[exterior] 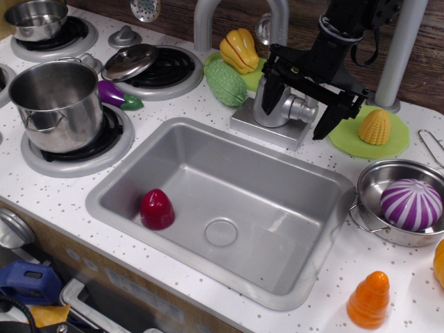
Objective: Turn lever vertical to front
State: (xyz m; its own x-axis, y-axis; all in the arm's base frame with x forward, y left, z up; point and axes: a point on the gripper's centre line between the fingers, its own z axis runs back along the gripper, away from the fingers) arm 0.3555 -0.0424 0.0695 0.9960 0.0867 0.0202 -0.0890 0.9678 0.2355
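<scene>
The tap body [276, 105] stands on a square silver base [267, 128] behind the sink [132, 173]. Its stubby side barrel [303, 109] points right. The lever's paddle is largely hidden behind my black gripper, and I cannot tell its angle. My gripper [295, 114] comes down from the upper right and is open. Its left finger [267, 94] is in front of the tap body and its right finger [325, 119] is right of the barrel, so the jaws straddle the barrel. The tall arched spout [208, 17] rises behind.
A small shiny knob [263, 28] sits by the spout. Yellow [238, 50] and green [225, 82] toy vegetables lie left of the tap, and a corn piece [374, 126] lies on a green plate to the right. A grey pole [401, 52] stands behind. A red toy [157, 209] lies in the sink.
</scene>
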